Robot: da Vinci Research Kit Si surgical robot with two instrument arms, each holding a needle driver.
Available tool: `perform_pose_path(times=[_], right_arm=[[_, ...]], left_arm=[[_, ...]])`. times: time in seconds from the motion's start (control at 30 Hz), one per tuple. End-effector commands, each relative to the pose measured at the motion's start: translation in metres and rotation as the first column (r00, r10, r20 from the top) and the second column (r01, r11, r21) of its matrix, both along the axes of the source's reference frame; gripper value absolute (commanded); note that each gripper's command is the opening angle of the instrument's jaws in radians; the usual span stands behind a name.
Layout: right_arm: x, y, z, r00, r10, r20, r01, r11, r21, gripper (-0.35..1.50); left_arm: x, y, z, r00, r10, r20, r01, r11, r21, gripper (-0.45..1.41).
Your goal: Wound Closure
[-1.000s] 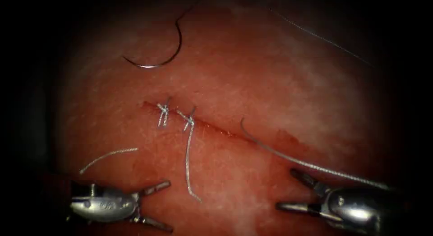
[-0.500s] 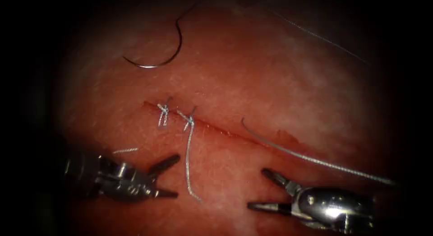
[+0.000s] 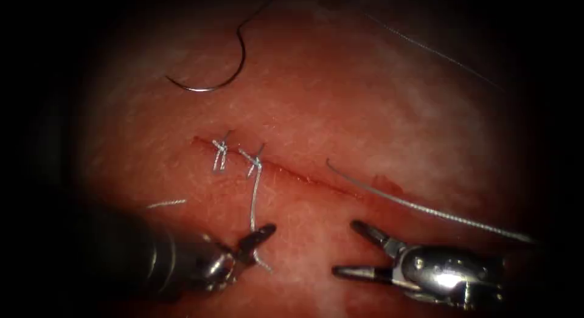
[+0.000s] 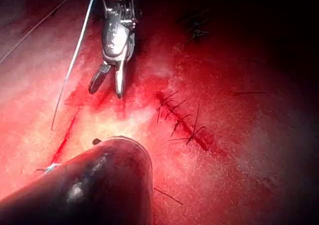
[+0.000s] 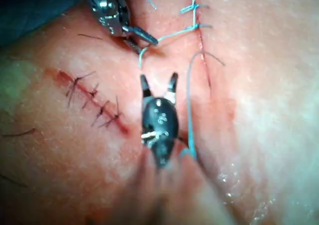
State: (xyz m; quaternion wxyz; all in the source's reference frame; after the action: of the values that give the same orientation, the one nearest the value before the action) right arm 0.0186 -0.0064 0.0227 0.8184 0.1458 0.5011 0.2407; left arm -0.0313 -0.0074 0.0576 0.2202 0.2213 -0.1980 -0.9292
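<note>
The curved needle lies free on the tissue far above the cut, held by neither tool. Two knots sit on the cut's left part. From the second knot a long thread tail runs down. My left tool is at that tail, jaws narrowly open with the tail between them. My right tool hangs open below the cut's right part and holds nothing. A long thread lies just above it.
A short cut piece of thread lies at lower left. An older cut closed with dark stitches shows in the wrist views. Red fluid marks the cut's right end. The right tool shows beside the blue thread.
My left tool has moved right and turned, reaching the long tail, and its jaws have narrowed. My right tool moved left and slightly up, still open. The needle has not moved.
</note>
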Motion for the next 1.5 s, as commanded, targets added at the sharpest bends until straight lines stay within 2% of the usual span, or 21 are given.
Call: perform_pose_path(times=[0.03,0.17,0.3,0.43,0.5,0.53,0.57,0.73,0.77,0.83,0.93,1.0,1.13,1.23,1.27,1.37,1.5], right_arm=[[0.0006,-0.0014,0.0003,1.000,-0.002,-0.003,0.002,1.000,0.006,1.33],[0.0006,-0.0014,0.0003,1.000,-0.001,-0.005,0.001,1.000,0.005,1.33],[0.0006,-0.0013,0.0003,1.000,0.001,-0.007,-0.001,1.000,0.004,1.33],[0.0006,-0.0012,0.0004,1.000,0.002,-0.007,-0.002,1.000,0.004,1.33],[0.0006,-0.0012,0.0004,1.000,0.002,-0.007,-0.002,1.000,0.004,1.33],[0.0006,-0.0012,0.0004,1.000,0.004,-0.009,-0.004,1.000,0.003,1.33],[0.0006,-0.0012,0.0004,1.000,0.006,-0.006,-0.006,1.000,0.002,1.31],[0.0009,-0.0008,0.0008,1.000,0.004,-0.014,-0.004,1.000,0.003,1.25],[0.0013,-0.0004,0.0013,0.999,-0.027,-0.039,0.027,0.999,-0.018,1.18],[0.0023,0.0004,0.0020,0.990,-0.101,-0.097,0.087,0.986,-0.139,1.11],[0.0036,0.0012,0.0026,0.978,-0.175,-0.115,0.142,0.958,-0.249,1.10],[0.0046,0.0018,0.0029,0.970,-0.221,-0.103,0.173,0.921,-0.348,1.11],[0.0065,0.0025,0.0035,0.961,-0.260,-0.095,0.197,0.882,-0.427,1.11],[0.0078,0.0029,0.0036,0.948,-0.312,-0.072,0.225,0.810,-0.542,1.13],[0.0087,0.0033,0.0035,0.945,-0.325,-0.048,0.233,0.768,-0.596,1.13],[0.0105,0.0044,0.0039,0.946,-0.321,-0.044,0.208,0.708,-0.675,1.13],[0.0120,0.0052,0.0055,0.944,-0.322,-0.073,0.178,0.683,-0.708,1.11]], left_arm=[[-0.0003,-0.0015,0.0006,1.000,0.019,-0.004,-0.019,1.000,-0.008,0.32],[-0.0004,-0.0023,0.0013,0.999,0.052,-0.007,-0.052,0.999,0.011,0.24],[-0.0009,-0.0031,0.0018,0.997,0.072,0.037,-0.073,0.997,0.028,0.17],[-0.0014,-0.0035,0.0019,0.997,0.072,0.033,-0.073,0.997,0.026,0.14],[-0.0013,-0.0032,0.0020,0.997,0.069,0.030,-0.069,0.997,0.026,0.04],[-0.0012,-0.0031,0.0021,0.997,0.067,0.029,-0.068,0.997,0.027,-0.08],[-0.0009,-0.0028,0.0024,0.997,0.070,0.025,-0.071,0.997,0.031,-0.45],[0.0003,-0.0025,0.0021,0.993,0.104,0.063,-0.108,0.992,0.058,-0.45],[0.0007,-0.0020,0.0017,0.992,0.112,0.066,-0.116,0.991,0.060,-0.45],[0.0012,-0.0011,0.0009,0.990,0.110,0.088,-0.117,0.990,0.080,-0.45],[0.0014,-0.0002,0.0003,0.989,0.108,0.098,-0.117,0.989,0.093,-0.45],[0.0014,0.0002,-0.0001,0.989,0.108,0.100,-0.118,0.988,0.098,-0.45],[0.0014,0.0011,-0.0014,0.989,0.105,0.105,-0.117,0.987,0.112,-0.45],[0.0011,0.0015,-0.0025,0.989,0.097,0.111,-0.110,0.987,0.115,-0.45],[0.0010,0.0015,-0.0031,0.989,0.096,0.113,-0.110,0.987,0.120,-0.45],[0.0005,0.0015,-0.0038,0.989,0.093,0.116,-0.107,0.986,0.125,-0.45],[0.0006,0.0016,-0.0037,0.989,0.094,0.116,-0.108,0.986,0.125,-0.45]])
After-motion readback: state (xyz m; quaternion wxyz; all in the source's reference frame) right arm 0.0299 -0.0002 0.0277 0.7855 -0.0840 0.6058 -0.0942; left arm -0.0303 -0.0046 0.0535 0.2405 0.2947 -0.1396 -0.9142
